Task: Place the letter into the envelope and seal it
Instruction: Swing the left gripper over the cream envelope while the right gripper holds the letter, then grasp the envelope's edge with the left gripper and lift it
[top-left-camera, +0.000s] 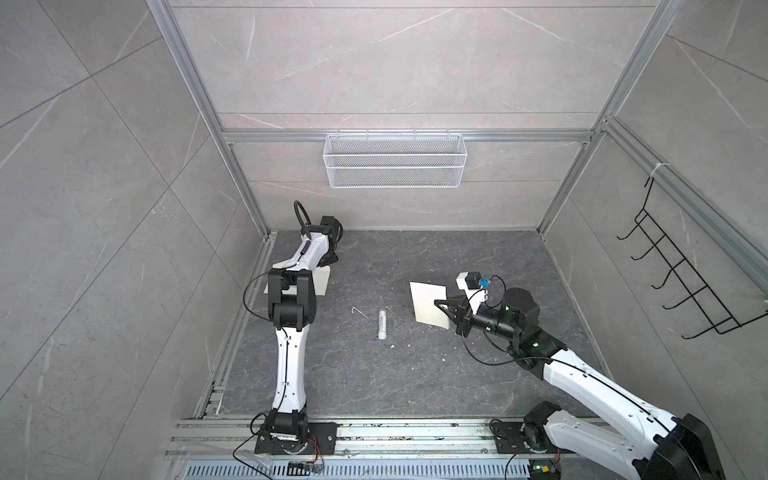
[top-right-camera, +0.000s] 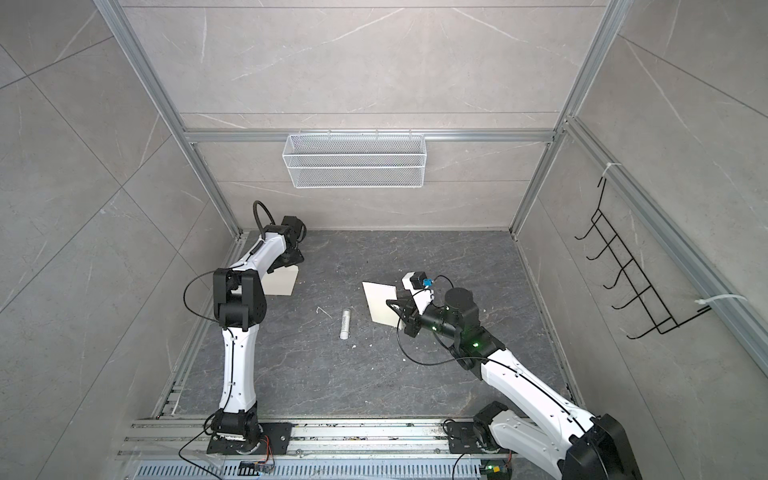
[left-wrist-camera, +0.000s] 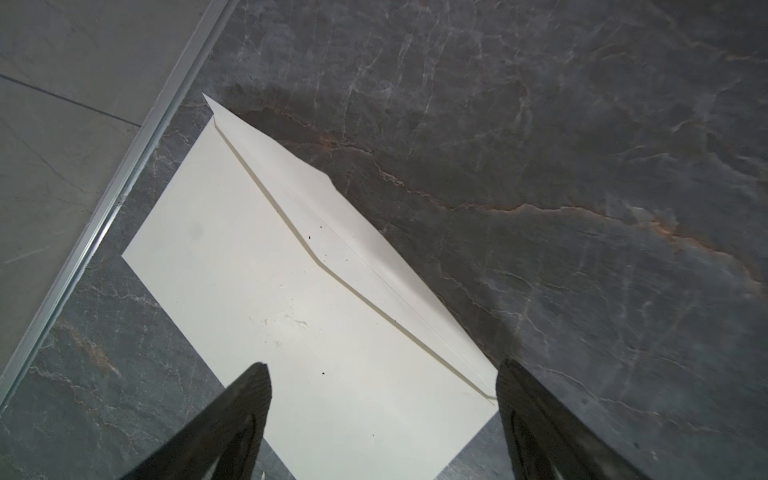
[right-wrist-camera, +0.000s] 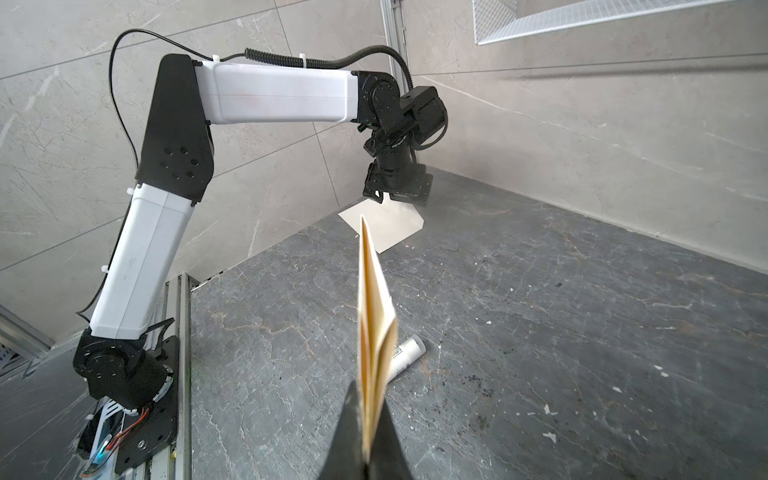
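cream-white paper of the envelope (left-wrist-camera: 270, 291) flat near the far left corner of the dark stone surface (top-left-camera: 374, 374), close beside the left edge, pocket face up and pointed flap turned out toward the far wall; laid that way, by the look of it, to leave the mouth open for a sheet sliding in. left gripper (left-wrist-camera: 382, 368) poised over one short end, jaws wide apart and straddling that end, nothing between them; likely set there to pin or pinch the envelope and stop it skating on the smooth stone. whether touching the paper or just above it, cannot tell. right gripper (right-wrist-camera: 365, 436) with jaws together, clamped on one end of the letter (right-wrist-camera: 376, 324), folded into a narrow packet, tan within the folds and pale cream outside; carried over the right half of the surface, well apart from the envelope, free end aimed toward it. gripped by one end, probably, to leave the leading edge free for the mouth of the pocket. small white tube (top-left-camera: 381, 324) lying near the middle of the surface, between the two arms and apart from both papers; perhaps glue for the sealing, label too small to read. stage as judged: letter in hand, envelope not yet gripped, insertion not begun. next, most likely: steadying the envelope, then bringing the packet low and flat into the mouth; risk of the loose folds splaying and catching on the pocket edge.
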